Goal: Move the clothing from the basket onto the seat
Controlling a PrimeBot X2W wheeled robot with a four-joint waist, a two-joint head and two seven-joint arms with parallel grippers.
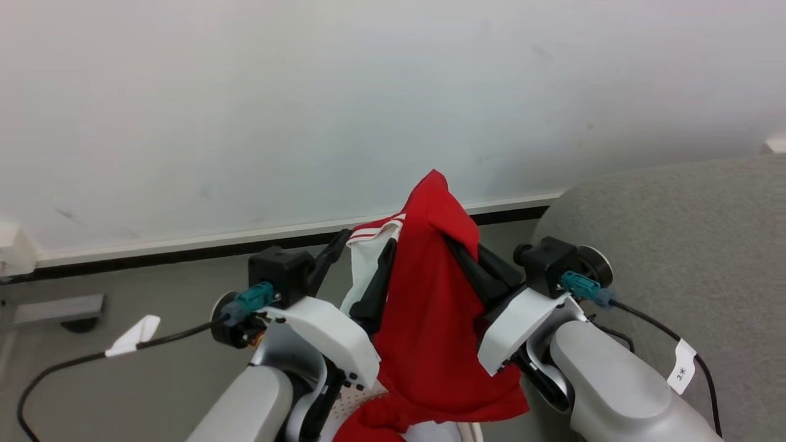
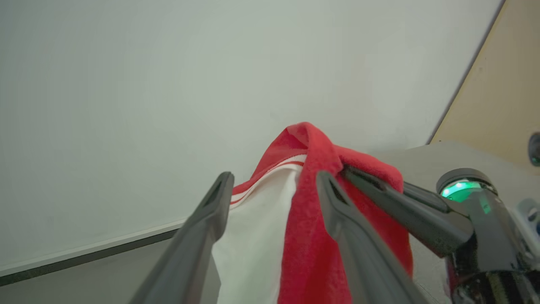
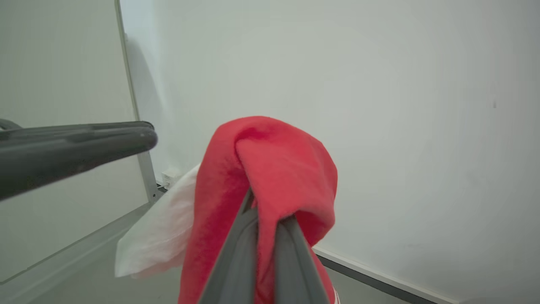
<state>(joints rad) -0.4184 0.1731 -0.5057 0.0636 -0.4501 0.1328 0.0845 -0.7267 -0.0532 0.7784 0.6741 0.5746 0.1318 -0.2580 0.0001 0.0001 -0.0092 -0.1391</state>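
Right gripper (image 1: 462, 256) is clenching the clothing (image 1: 430, 307), holding it aloft. The soft red folds are peaking at centre and trailing toward 6 o'clock over a perforated cream patch, probably the basket (image 1: 353, 399). Left gripper (image 1: 363, 248) is standing released, its fingers straddling the white striped sleeve. Judging the carry step to be in hand. The next move is calling for a swing toward 3 o'clock, where the seat (image 1: 688, 233), grey, woven and rounded, is waiting. Matte wall (image 1: 307, 110) is showing at 12 o'clock.

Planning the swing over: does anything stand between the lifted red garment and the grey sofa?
Nothing visible but the robot's own right arm. The clothing hangs from the right gripper, the seat just beyond it on the robot's right.
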